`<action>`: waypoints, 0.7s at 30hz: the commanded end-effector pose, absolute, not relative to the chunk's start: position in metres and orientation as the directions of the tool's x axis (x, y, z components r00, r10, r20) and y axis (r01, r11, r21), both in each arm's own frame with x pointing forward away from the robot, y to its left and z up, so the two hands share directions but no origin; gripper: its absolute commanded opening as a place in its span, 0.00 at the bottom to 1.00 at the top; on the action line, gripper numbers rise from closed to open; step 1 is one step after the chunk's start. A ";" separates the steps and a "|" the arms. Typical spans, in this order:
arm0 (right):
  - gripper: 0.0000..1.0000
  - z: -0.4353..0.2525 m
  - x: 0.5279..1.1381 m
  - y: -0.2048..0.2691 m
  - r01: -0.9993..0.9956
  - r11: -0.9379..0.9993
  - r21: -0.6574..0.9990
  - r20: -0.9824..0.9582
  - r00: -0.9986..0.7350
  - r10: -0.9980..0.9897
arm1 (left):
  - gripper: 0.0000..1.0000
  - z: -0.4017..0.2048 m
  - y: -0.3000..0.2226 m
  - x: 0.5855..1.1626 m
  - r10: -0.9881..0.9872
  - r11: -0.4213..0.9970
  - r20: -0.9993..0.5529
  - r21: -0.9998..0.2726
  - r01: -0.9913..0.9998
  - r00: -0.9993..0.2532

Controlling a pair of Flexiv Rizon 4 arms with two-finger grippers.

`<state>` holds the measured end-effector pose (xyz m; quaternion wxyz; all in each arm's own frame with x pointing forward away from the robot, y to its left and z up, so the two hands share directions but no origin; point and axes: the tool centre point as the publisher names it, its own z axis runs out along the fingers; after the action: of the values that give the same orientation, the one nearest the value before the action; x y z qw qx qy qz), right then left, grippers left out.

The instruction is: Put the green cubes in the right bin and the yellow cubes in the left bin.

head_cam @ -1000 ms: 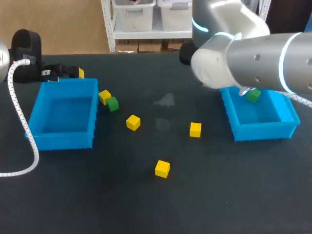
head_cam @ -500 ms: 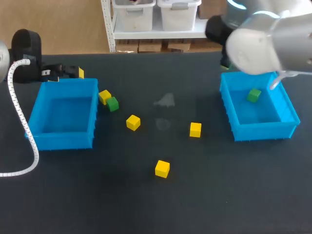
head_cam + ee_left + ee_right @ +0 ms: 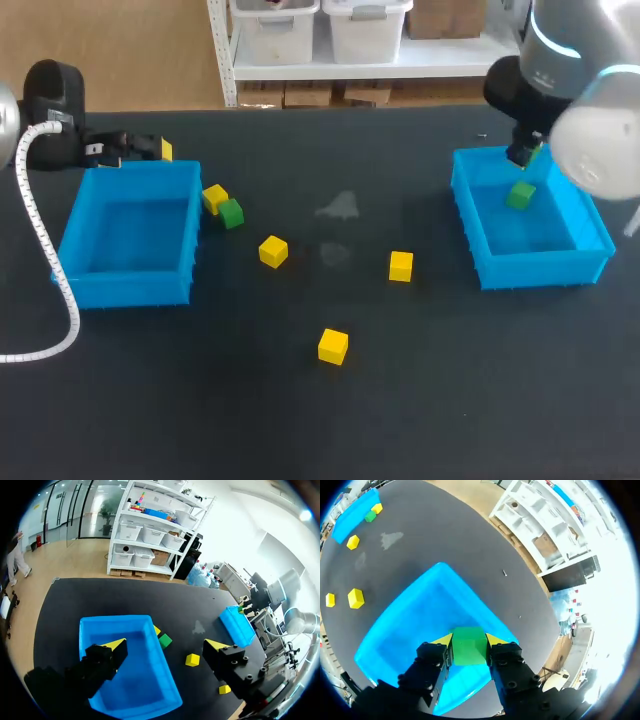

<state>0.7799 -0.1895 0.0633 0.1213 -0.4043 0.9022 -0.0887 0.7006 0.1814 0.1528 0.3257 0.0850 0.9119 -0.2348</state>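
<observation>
Green cube point(image 3: 519, 195) lies on the floor of the right bin point(image 3: 540, 268), at 3 o'clock on the table point(image 3: 300, 430), toward the bin's far wall. Right pincer point(image 3: 468, 641) hangs over that far wall. From the head view I read its tips as above the cube and apart from it. From the wrist, the fingers stand parted by a narrow gap, and a second green cube is held in it above the blue floor. One cube pinched.

Left pincer point(image 3: 165, 645) sits at 10 o'clock, just behind the far wall of the left bin point(image 3: 130, 285). Its fingers are spread wide and grip nothing. The bin lies under and ahead of them.

Loose on the table, clock taken from the table's middle:
- third green cube point(image 3: 231, 213), at 10 o'clock, just outside the left bin's right wall near its far corner.
- corner yellow cube point(image 3: 214, 197), tight against that green one at its 11 o'clock. I cannot tell whether they touch.
- middle yellow cube point(image 3: 273, 251), at 9 o'clock, close to the middle and apart from the pair.
- right yellow cube point(image 3: 400, 266), at 3 o'clock, between the middle and the right bin.
- near yellow cube point(image 3: 333, 346), at 6 o'clock, alone.

White cable point(image 3: 62, 300) curls along the table at 8 to 9 o'clock, outside the left bin. Pale smudge point(image 3: 340, 206) marks the cloth at 12 o'clock.
</observation>
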 end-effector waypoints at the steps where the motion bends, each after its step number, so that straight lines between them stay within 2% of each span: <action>1: 0.44 0.060 0.772 -0.191 -0.691 0.660 -0.294 -0.214 -0.626 -0.750 | 1.00 0.151 0.184 0.700 0.001 0.869 -0.639 -0.379 0.317 -0.769; 2: 0.68 0.060 0.772 -0.190 -0.691 0.660 -0.293 -0.215 -0.625 -0.750 | 1.00 0.151 0.184 0.700 0.001 0.869 -0.639 -0.379 0.317 -0.769; 3: 1.00 0.060 0.773 -0.189 -0.692 0.660 -0.293 -0.216 -0.624 -0.751 | 1.00 0.151 0.184 0.700 0.001 0.869 -0.639 -0.379 0.317 -0.769; 12: 1.00 0.079 0.786 -0.162 -0.728 0.608 -0.316 -0.236 -0.561 -0.794 | 1.00 0.151 0.184 0.700 0.001 0.869 -0.639 -0.379 0.317 -0.769; 21: 1.00 0.108 0.801 -0.092 -0.792 0.532 -0.299 -0.250 -0.473 -0.845 | 1.00 0.151 0.184 0.700 0.001 0.869 -0.639 -0.379 0.317 -0.769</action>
<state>0.7896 -0.1103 0.1024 0.2090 -0.4743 0.8518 -0.0759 0.7005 0.1813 0.1528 0.3257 0.0851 0.9119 -0.2348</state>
